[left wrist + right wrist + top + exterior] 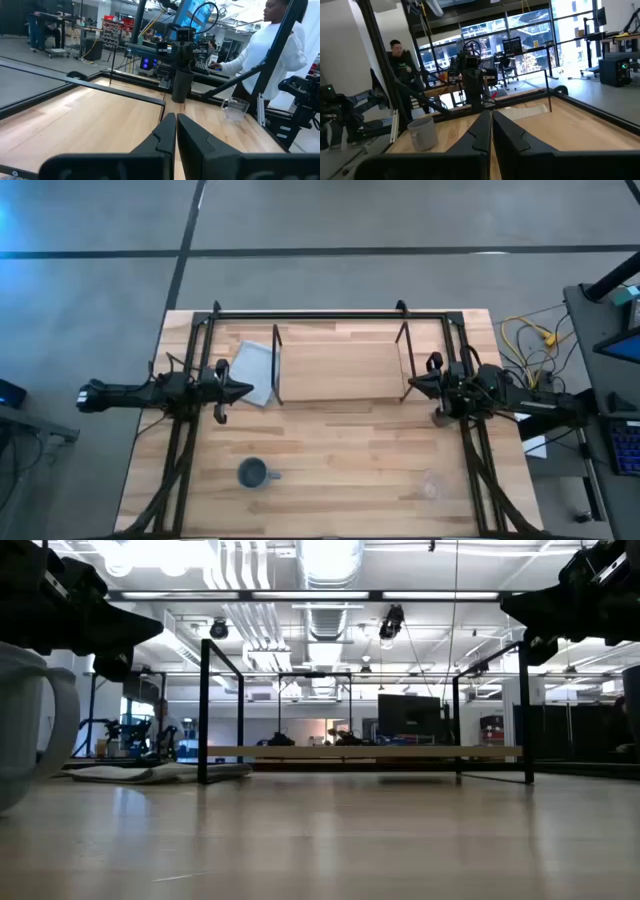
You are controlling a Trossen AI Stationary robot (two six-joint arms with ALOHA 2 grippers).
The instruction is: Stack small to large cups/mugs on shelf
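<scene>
Shelf (340,370) sits bare at the table's far middle. Left gripper (244,390) and right gripper (411,385) hover at its ends, fingers pressed together, holding nothing. Blue-grey mug (252,473) stands front-left, well apart from clear cup (430,484) front-right.

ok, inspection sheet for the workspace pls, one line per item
Surface: light-wood table, no spills seen.
Job's things: blue-grey mug and clear cup near the front edge; shelf carries nothing; dark cup on the table, partly hidden under the right hand.
Clutter: grey folded cloth left of the shelf.
Hands: left hand and right hand both shut, flanking the shelf, holding nothing.
Cables: yellow cables off the table's right side.
Surroundings: person in white beyond the table.
</scene>
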